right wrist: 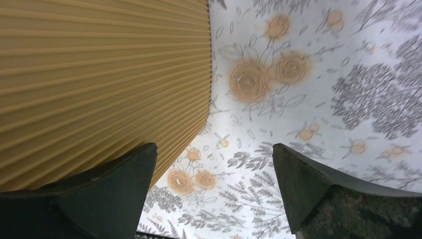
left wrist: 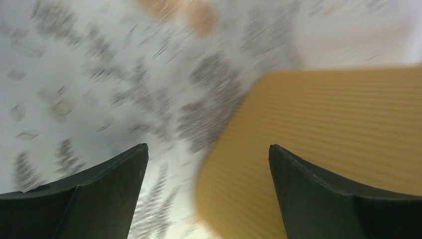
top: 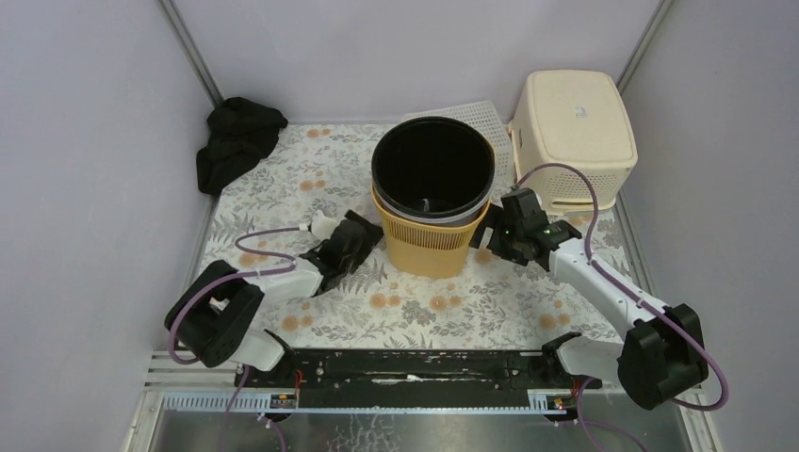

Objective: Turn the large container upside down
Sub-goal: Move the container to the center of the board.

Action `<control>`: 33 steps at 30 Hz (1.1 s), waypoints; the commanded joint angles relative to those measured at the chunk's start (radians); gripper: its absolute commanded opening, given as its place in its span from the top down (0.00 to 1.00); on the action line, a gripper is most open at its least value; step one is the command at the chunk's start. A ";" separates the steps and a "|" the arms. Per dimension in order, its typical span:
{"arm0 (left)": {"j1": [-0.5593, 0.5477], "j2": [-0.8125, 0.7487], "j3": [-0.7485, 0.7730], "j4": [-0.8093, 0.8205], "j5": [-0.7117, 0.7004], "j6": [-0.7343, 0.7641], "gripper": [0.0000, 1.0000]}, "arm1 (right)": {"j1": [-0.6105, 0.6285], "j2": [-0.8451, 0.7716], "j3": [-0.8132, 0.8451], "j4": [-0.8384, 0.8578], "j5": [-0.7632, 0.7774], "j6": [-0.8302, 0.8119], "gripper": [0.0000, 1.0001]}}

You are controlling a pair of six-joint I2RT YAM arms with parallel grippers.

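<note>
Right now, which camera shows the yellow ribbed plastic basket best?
Top external: the yellow ribbed plastic basket is whole, holding a black round bin. Left wrist shows only a blurred piece of wall; right wrist, a sharp piece.

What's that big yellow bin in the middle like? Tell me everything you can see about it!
The yellow bin looks like plastic, with a finely ribbed wall. It stands upright, mouth up, on the flowery tablecloth. A black bucket is nested inside it, and the bucket's rim sticks out above. The left gripper and right gripper are both open, low beside its two sides. I can't tell if they touch it. A white lattice tray lies just behind it.
</note>
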 commanded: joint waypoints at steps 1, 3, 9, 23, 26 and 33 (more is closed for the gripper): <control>-0.149 0.073 0.005 -0.022 0.353 0.167 0.01 | 0.018 -0.011 0.143 0.417 -0.299 -0.017 0.01; -0.149 0.100 0.021 -0.011 0.352 0.174 0.01 | 0.000 0.015 0.147 0.443 -0.307 -0.026 0.01; -0.132 0.204 0.105 0.000 0.355 0.205 0.01 | -0.070 0.139 0.183 0.521 -0.351 -0.031 0.01; -0.128 0.204 0.077 0.021 0.384 0.203 0.02 | -0.115 0.077 0.126 0.462 -0.371 -0.044 0.01; -0.139 0.187 0.063 0.015 0.392 0.203 0.02 | -0.115 0.032 0.115 0.432 -0.363 -0.052 0.00; -0.188 0.084 0.022 -0.030 0.398 0.197 0.02 | -0.117 -0.060 0.115 0.353 -0.356 -0.062 0.01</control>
